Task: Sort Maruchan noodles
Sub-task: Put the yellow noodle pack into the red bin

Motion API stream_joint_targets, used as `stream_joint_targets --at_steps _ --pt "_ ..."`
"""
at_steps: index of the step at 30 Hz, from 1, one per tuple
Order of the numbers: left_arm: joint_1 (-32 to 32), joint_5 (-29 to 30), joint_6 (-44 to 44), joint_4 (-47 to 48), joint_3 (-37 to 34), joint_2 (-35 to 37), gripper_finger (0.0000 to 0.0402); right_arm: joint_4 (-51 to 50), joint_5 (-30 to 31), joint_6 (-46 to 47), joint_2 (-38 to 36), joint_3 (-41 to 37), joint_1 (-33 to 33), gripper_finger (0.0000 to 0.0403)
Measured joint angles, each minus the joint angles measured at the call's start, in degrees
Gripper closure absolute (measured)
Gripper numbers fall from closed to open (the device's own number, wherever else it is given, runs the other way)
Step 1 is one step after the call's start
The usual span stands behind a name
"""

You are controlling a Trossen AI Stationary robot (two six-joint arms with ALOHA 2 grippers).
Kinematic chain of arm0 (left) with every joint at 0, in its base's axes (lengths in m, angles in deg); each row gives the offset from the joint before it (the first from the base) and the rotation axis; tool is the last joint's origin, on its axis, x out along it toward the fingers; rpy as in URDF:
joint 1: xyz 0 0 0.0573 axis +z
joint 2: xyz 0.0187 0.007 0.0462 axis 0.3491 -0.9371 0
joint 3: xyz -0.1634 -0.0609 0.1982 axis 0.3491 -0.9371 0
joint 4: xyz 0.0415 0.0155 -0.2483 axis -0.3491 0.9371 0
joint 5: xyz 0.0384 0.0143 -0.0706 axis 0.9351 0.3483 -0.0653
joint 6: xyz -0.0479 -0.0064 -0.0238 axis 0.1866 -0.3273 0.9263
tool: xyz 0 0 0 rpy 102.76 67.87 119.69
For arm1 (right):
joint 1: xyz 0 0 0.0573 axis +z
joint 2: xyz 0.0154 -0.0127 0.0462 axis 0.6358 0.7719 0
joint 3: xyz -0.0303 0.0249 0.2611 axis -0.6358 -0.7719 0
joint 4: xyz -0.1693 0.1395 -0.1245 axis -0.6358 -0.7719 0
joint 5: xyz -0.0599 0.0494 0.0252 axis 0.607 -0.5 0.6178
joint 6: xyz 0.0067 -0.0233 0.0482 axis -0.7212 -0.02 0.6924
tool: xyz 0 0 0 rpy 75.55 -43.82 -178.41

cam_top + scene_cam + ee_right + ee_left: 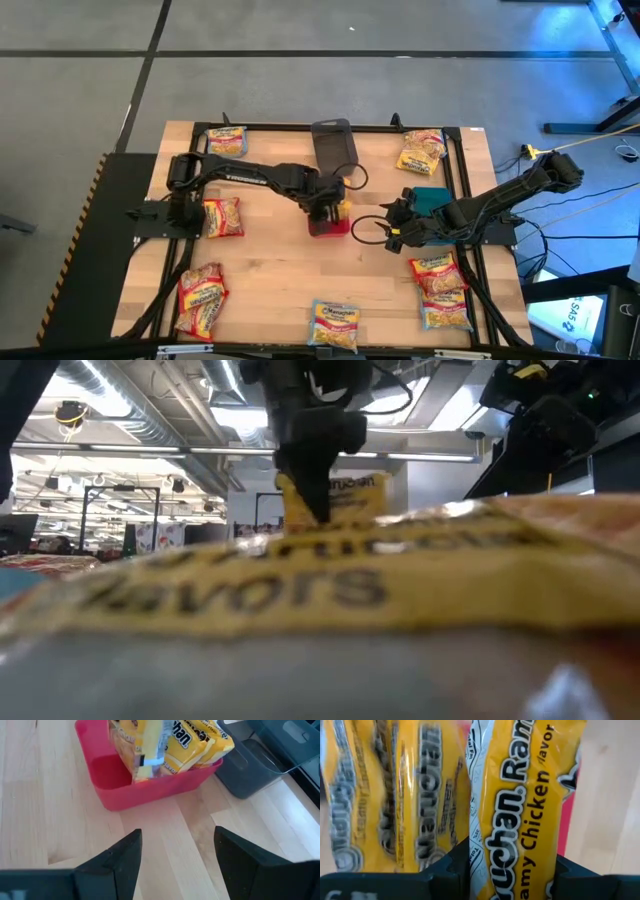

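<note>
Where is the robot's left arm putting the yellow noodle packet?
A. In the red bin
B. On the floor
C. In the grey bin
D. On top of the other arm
A. The left gripper holds a yellow noodle packet upright over the red bin in the middle of the table, where other packets already stand; the grey bin further back holds none.

Noodle packets [223, 216] lying loose on the table: nine visible, counting stacked ones as seen from above. More stood in the red bin [150, 790], exact number unclear. Bins: three, red, grey [334, 146], teal [432, 197].
</note>
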Motion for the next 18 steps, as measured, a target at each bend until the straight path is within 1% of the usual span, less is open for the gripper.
stream_joint_targets --at_steps 10,18 --pt "0.0 0.3 -0.5 2.5 2.0 -0.4 0.0273 0.1 0.5 0.0 0.0 0.0 0.0 0.0189" --pt "1.2 1.6 -3.6 2.1 -0.8 -0.4 0.0273 0.1 0.5 0.1 0.0 0.0 0.0 0.0189"
